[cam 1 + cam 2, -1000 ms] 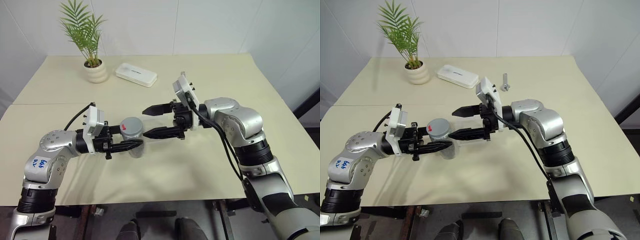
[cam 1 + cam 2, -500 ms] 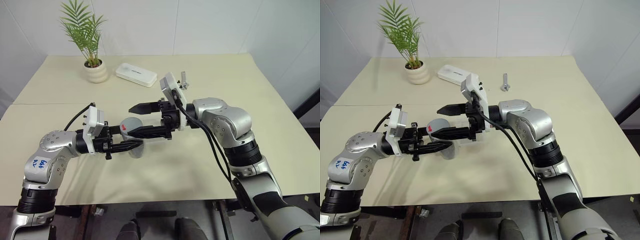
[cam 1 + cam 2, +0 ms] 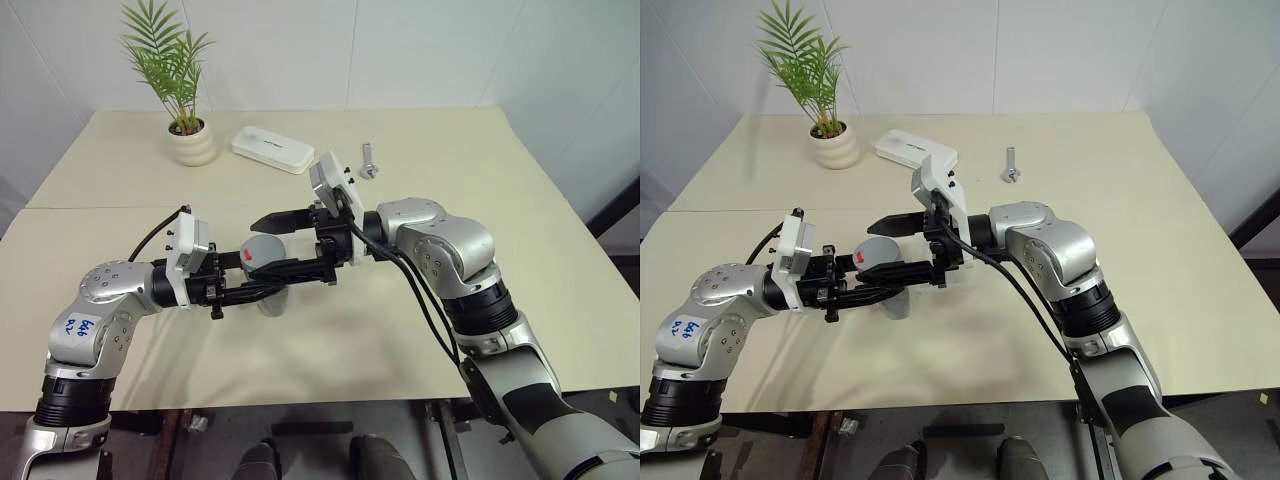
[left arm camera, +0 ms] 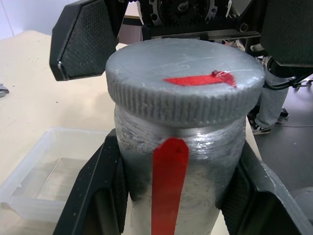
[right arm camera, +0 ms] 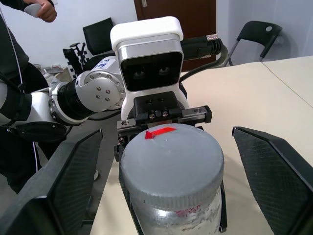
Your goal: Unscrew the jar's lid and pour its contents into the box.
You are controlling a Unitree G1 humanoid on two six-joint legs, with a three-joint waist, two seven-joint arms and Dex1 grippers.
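Left eye view: cream table (image 3: 420,170) by white walls; left jaws clamp jar (image 3: 268,290), right jaws wide.

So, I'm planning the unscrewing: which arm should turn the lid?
The right. Its end effector straddles the lid, fingers apart on both sides, while the left end effector is clamped on the jar.

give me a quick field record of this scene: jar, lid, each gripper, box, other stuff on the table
jar: held above the table, red stripe on its side
lid: on the jar, red mark on top
left gripper: shut on the jar body
right gripper: fingers either side of the lid, not touching it
box: clear, on the table beside the jar
table: plant pot, white case, wrench at the far side
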